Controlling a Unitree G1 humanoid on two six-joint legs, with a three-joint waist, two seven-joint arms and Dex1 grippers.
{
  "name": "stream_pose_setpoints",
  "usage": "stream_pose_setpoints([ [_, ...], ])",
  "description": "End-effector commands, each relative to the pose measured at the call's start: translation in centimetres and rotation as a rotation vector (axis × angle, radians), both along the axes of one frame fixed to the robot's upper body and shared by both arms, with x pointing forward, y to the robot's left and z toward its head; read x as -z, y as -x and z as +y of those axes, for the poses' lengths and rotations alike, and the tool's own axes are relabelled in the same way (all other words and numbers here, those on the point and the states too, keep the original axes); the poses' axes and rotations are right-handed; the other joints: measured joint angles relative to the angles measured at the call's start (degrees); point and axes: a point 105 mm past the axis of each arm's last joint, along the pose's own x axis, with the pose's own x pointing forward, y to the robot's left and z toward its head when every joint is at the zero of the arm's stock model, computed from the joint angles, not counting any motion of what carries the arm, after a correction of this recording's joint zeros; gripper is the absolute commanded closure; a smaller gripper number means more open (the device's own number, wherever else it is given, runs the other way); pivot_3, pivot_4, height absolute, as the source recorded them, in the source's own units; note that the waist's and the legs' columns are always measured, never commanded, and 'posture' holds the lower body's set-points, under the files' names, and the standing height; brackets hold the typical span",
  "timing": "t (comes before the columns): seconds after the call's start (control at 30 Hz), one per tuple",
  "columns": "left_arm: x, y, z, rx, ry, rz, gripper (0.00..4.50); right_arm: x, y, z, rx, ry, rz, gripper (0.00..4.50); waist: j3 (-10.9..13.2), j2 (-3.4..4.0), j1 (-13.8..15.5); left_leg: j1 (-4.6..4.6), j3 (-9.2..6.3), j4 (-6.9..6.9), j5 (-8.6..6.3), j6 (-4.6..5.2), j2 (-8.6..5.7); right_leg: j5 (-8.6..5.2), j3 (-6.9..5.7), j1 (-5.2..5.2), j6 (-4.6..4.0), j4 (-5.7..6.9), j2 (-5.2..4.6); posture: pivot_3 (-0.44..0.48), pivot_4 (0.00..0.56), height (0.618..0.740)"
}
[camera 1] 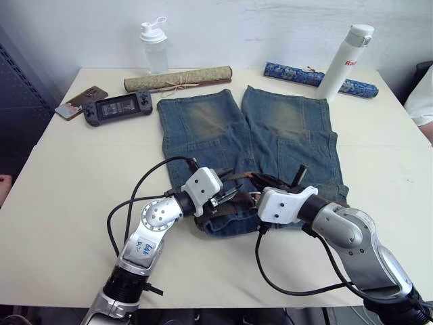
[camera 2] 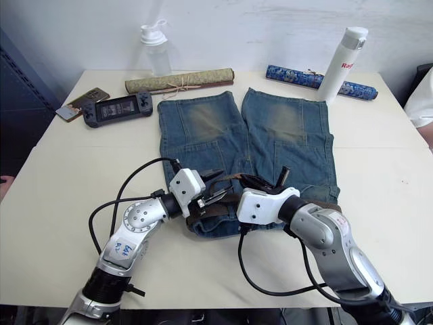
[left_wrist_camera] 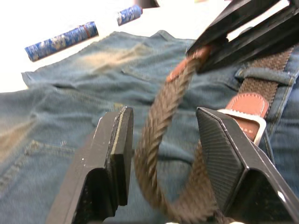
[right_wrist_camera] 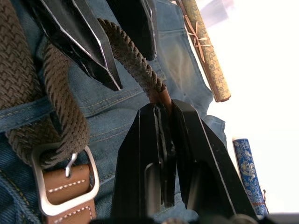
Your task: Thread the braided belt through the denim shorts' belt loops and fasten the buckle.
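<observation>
Blue denim shorts (camera 1: 250, 152) lie flat mid-bench (camera 1: 74, 196), legs toward the far edge, waistband at the near side under both claws. Braided belt (left_wrist_camera: 161, 140) sits along that waistband; one stretch passes under a belt loop (left_wrist_camera: 264, 74), and the silver buckle (right_wrist_camera: 65, 186) on its tan tab lies on the denim just beside the loop, with strap already through its frame. Belt's free tail rises off the shorts in an arc. Right claw (right_wrist_camera: 163, 116) is clenched on the tan leather tip of that tail. Left claw (left_wrist_camera: 161, 140) is partly open, fingers (left_wrist_camera: 112, 154) on either side of the raised strap, not pressing it.

Around the shorts: beyond the left leg hem, a tan rolled mat (camera 1: 177, 79) and a clear shaker bottle (camera 1: 155, 46); beyond the right leg hem, a blue rolled mat (camera 1: 318, 78) and a white flask (camera 1: 345, 61) standing in front of it. Off the shorts' left side, a handheld game console (camera 1: 118, 108) and a phone (camera 1: 81, 101). None of these touch the shorts.

Both wrists and their black cables (camera 1: 145, 183) cover the waistband middle in the head views, so most loops and the belt's run there are hidden. Shorts' right hip is partly behind the right forearm. A person's white sleeve (camera 1: 421, 101) is cut off at the bench's right edge.
</observation>
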Motion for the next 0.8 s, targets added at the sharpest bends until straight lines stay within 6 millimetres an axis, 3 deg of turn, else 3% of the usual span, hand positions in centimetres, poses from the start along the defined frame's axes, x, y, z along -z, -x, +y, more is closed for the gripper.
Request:
stream_pose_setpoints([
  [0.03, -1.5, 0.5, -0.4, 0.027, 0.015, -0.076, 2.10, -0.7, 0.2, 0.1, -0.003, -0.010, -0.026, 4.50, 0.00, 0.00, 0.00, 0.00, 0.00, 0.00, 0.00, 0.00, 0.01, 0.00, 0.00, 0.00, 0.00, 0.00, 0.00, 0.000, 0.150, 0.717],
  [0.13, -1.6, 0.7, -0.4, 0.030, 0.017, -0.083, 2.95, -0.7, 0.2, 0.1, 0.003, -0.012, -0.024, 4.50, 0.00, 0.00, 0.00, 0.00, 0.00, 0.01, 0.01, 0.00, 0.01, 0.00, 0.00, 0.00, 0.00, 0.00, 0.01, 0.000, 0.150, 0.717],
  [0.23, -1.8, 0.8, -0.3, 0.034, 0.022, -0.091, 4.22, -0.6, 0.2, -0.1, 0.010, -0.012, -0.019, 4.50, 0.00, 0.00, 0.02, 0.00, 0.00, 0.01, 0.01, 0.00, 0.00, 0.00, -0.01, 0.00, 0.00, 0.01, 0.01, 0.000, 0.150, 0.717],
  [0.27, -1.8, 0.8, -0.3, 0.030, 0.023, -0.094, 4.40, -0.6, 0.2, -0.1, 0.013, -0.012, -0.018, 4.50, 0.00, 0.00, 0.01, 0.00, 0.00, 0.01, 0.01, 0.00, 0.00, 0.00, -0.01, 0.00, 0.00, 0.01, 0.01, 0.000, 0.150, 0.717],
  [0.67, -1.1, 0.3, -0.1, 0.003, 0.000, -0.073, 4.40, -1.2, 0.3, -0.5, 0.036, -0.053, -0.022, 4.50, 0.00, 0.00, 0.00, 0.00, 0.00, 0.02, 0.01, 0.00, 0.00, 0.00, -0.01, 0.00, 0.00, 0.03, 0.03, 0.000, 0.150, 0.717],
  [0.8, -1.1, 0.3, 0.1, -0.004, 0.000, -0.073, 4.50, -2.0, 0.1, -1.5, 0.108, -0.175, 0.011, 2.86, 0.00, 0.00, 0.02, 0.00, 0.00, 0.03, 0.01, 0.00, 0.01, 0.00, 0.00, 0.00, 0.00, 0.06, 0.03, 0.000, 0.150, 0.717],
])
